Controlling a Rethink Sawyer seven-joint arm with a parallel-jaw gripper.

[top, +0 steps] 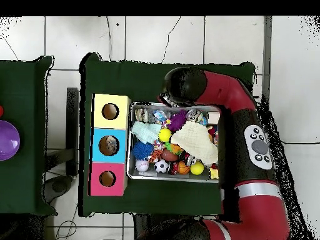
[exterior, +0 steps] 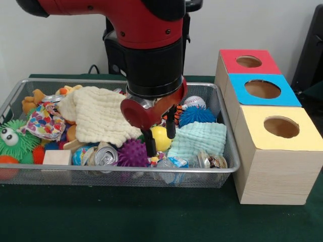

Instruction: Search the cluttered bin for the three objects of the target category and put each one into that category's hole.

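Observation:
The wire mesh bin [exterior: 126,171] is full of toys and cloths; it also shows in the overhead view [top: 129,164]. My gripper [exterior: 161,140] hovers above the bin's near side, open, its black fingers [exterior: 150,145] in front of and above a yellow ball [exterior: 161,138]. A clear, pale blue plastic bottle [exterior: 170,164] lies against the bin's near wall, just below the gripper. Other bottles are hidden or cannot be told apart in the clutter. The blue-panelled hole [exterior: 262,89] is the middle one of the wooden box, right of the bin; it also shows in the overhead view [top: 109,145].
A silver can [exterior: 105,157], purple spiky ball [exterior: 133,153], cream cloth [exterior: 101,115], mint cloth [exterior: 198,139], blue spiky ball [exterior: 197,116] and green fuzzy toy [exterior: 15,140] fill the bin. The red hole [exterior: 248,61] and yellow hole [exterior: 281,127] flank the blue one.

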